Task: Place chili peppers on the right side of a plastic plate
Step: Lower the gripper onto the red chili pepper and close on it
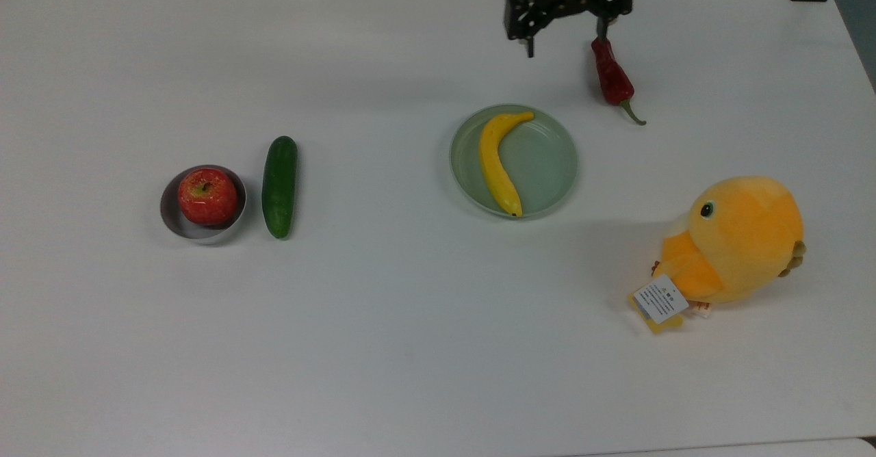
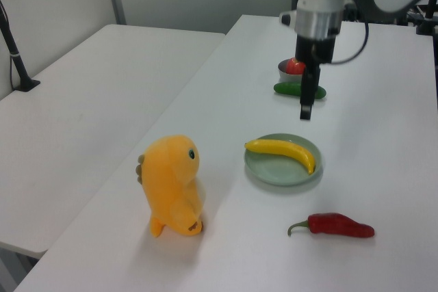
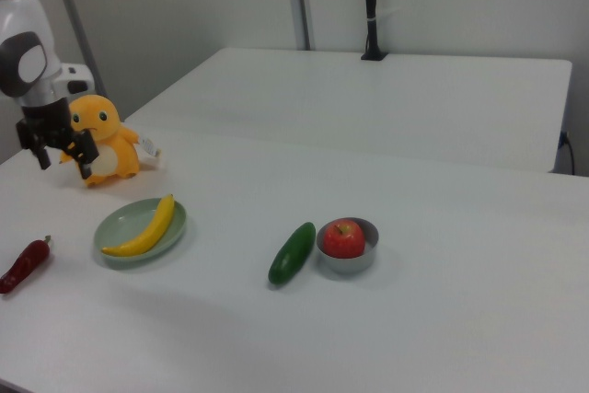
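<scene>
Nearest in the top view, at about 4 o'clock, stands the yellow plush bird (image 1: pixel 736 241); the pale green plastic plate (image 1: pixel 547 163) sits near the middle with a banana (image 1: pixel 498 163) across its 9 o'clock half, leaving the 3 o'clock half bare. The chili pepper (image 1: pixel 612 77) lies on the desk (image 1: pixel 410 341) beyond the plate at about 1 o'clock, stem pointing toward the bird. The hand (image 1: pixel 564 40) hovers farthest back, its fingers spread wide and holding nothing — one tip overlaps the pepper's blunt end in the top view.

The pepper is wrinkled and tapered, so a grip near one end may let it swing or slip out. It could also roll off the plate's raised rim, or nudge the banana if set down too close.

How high the hand is above the pepper is hard to judge. In the left view the arm (image 2: pixel 318 5) covers part of the red apple (image 2: pixel 295 65) and cucumber (image 2: pixel 291 89).
</scene>
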Controlling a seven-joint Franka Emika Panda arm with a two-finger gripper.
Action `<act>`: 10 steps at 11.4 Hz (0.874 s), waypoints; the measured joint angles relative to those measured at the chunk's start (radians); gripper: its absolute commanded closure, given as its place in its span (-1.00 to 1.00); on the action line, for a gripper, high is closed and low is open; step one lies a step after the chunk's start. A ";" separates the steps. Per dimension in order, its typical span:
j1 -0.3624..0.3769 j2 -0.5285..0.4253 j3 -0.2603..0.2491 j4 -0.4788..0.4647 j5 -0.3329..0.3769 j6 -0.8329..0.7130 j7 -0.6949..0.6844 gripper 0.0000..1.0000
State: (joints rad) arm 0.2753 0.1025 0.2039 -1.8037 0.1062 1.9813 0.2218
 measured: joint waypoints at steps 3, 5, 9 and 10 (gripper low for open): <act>0.076 0.073 0.030 -0.003 0.000 0.022 0.025 -1.00; 0.126 0.105 0.038 -0.010 0.000 0.042 0.030 -1.00; 0.168 0.166 0.038 -0.023 -0.002 0.042 0.034 -1.00; 0.177 0.187 0.038 -0.025 -0.008 0.042 0.034 -1.00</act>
State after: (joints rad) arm 0.4520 0.2892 0.2423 -1.8283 0.0982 2.0235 0.2555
